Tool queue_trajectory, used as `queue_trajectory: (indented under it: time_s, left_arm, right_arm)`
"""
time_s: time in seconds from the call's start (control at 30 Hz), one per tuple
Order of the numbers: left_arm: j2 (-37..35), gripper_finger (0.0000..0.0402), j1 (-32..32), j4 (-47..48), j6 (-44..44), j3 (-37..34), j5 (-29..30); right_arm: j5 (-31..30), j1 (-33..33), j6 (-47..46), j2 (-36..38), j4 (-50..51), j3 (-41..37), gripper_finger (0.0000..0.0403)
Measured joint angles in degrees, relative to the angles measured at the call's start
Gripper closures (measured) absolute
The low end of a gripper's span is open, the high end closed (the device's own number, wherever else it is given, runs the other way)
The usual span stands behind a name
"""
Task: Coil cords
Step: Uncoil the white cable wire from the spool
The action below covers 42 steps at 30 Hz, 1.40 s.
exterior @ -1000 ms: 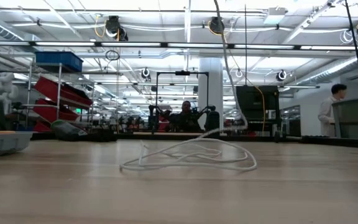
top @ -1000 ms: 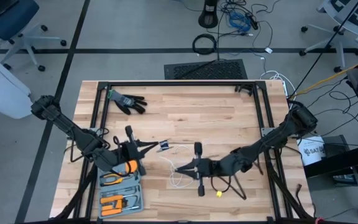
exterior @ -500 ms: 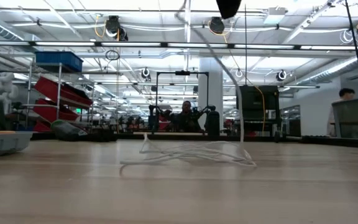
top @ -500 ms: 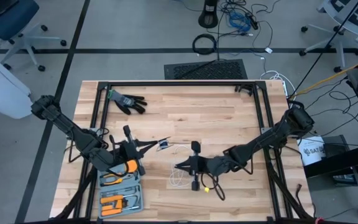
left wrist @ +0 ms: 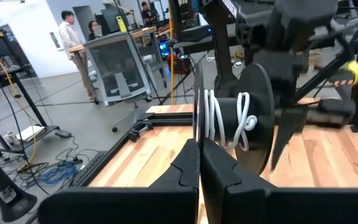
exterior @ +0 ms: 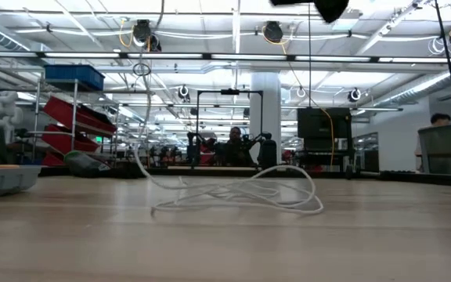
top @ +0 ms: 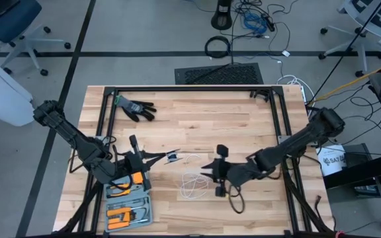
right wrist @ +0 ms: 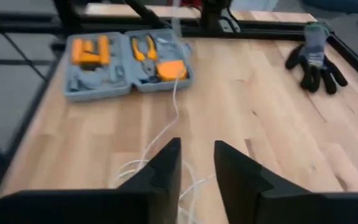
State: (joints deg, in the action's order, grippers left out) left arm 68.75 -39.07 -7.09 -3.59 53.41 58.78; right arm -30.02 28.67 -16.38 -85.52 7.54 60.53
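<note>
**Cord: part wound on spool at left gripper, rest lying loose by right gripper**

Cord (top: 190,183) is lying in loose white loops on the wooden table (top: 243,125), just off the fingertips of the right gripper (top: 211,173) on the side toward the left arm. One strand is running from the pile up to the left gripper (top: 156,156). Low view is showing the same loops (exterior: 241,196) flat on the tabletop with one strand rising off the pile and out of the frame.

Left gripper is sitting fingers together, tips pressed on the spool rim. Left wrist view is showing those closed fingers (left wrist: 188,171) right at a black spool (left wrist: 238,118), with several white turns of cord wrapped on its hub. The fingers are pinching the spool rim, holding it up off the table.

Right gripper is hanging over the table just beside the cord pile, fingers apart with a clear gap and nothing between them. Right wrist view is showing the two fingers (right wrist: 160,171) spread, the cord (right wrist: 166,124) trailing ahead of them toward a grey tool case (right wrist: 98,68) holding orange-handled tools.

Tool case (top: 128,201) is lying next to the left gripper, on the near-edge side. Black glove (top: 136,107) is lying well beyond both grippers near the far left of the table.
</note>
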Motion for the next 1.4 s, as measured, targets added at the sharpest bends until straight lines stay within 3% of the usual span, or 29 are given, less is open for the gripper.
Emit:
queue_trajectory:
  time_s: [0.17,0.37,0.67,0.83,1.0,1.3,1.4]
  left_arm:
    - [0.0,0.0401,0.0,0.1,0.0,0.0,0.0]
    - [0.0,0.0401,0.0,-0.3,0.0,0.0,0.0]
    - [-0.1,0.0401,0.0,-1.5,-0.2,0.0,-1.7]
    - [-0.1,0.0401,-0.1,-1.5,0.1,0.0,-1.7]
    - [-0.1,0.0401,-0.1,-1.4,0.1,0.0,-1.8]
    - [-0.1,0.0401,-0.1,-1.4,0.1,0.0,-1.8]
    - [-0.1,0.0401,-0.1,-1.4,0.0,0.0,-1.8]
  right_arm:
    - [-3.2,2.6,1.9,3.0,-8.2,0.0,0.0274]
    - [-2.9,2.2,12.0,-3.6,-27.7,0.0,0.0240]
    - [-3.2,-2.5,15.6,-14.7,-49.0,0.0,0.0234]
    - [-2.7,-3.8,15.7,-18.4,-55.1,0.0,0.0235]
    - [-2.7,-4.3,15.6,-19.8,-58.1,0.0,0.0260]
    - [-2.7,-4.4,15.6,-19.9,-58.5,0.0,0.0387]
    - [-2.7,-4.4,15.4,-19.9,-58.3,0.0,0.0394]
